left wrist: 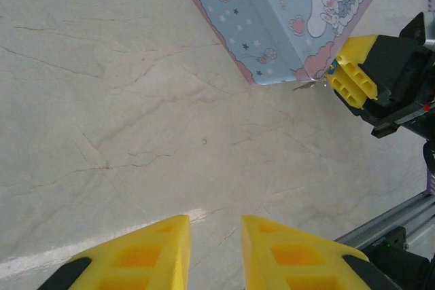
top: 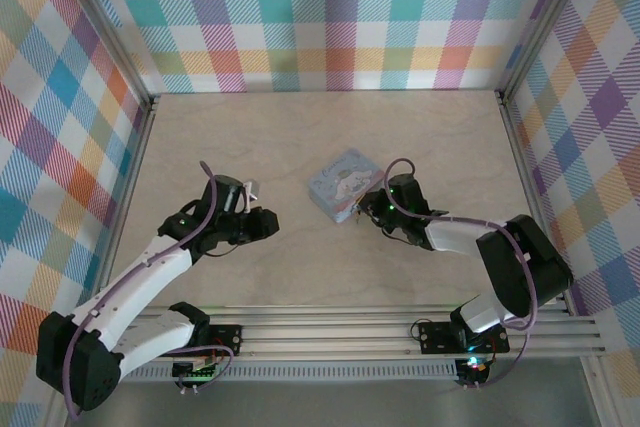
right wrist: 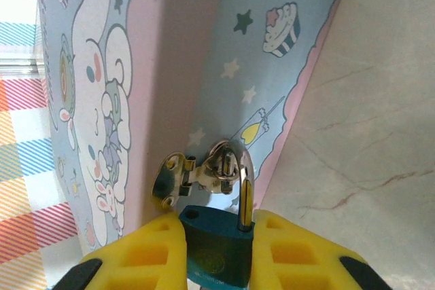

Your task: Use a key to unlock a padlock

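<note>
right wrist view: we count one padlock [right wrist: 219, 252], squeezed in our right gripper [right wrist: 218, 230], hooked on the one tin's [right wrist: 170, 52] hasp [right wrist: 197, 171], off every table [right wrist: 380, 134] edge; left gripper [left wrist: 216, 227] gapes empty.

padlock [right wrist: 217, 257] on tin [right wrist: 272, 52] clasp [right wrist: 197, 171]; right gripper [right wrist: 217, 227] around padlock; left gripper [left wrist: 214, 229] apart, left

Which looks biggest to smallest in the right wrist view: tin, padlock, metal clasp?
Largest: tin.
Then: padlock, then clasp. The padlock runs off the bottom edge.
</note>
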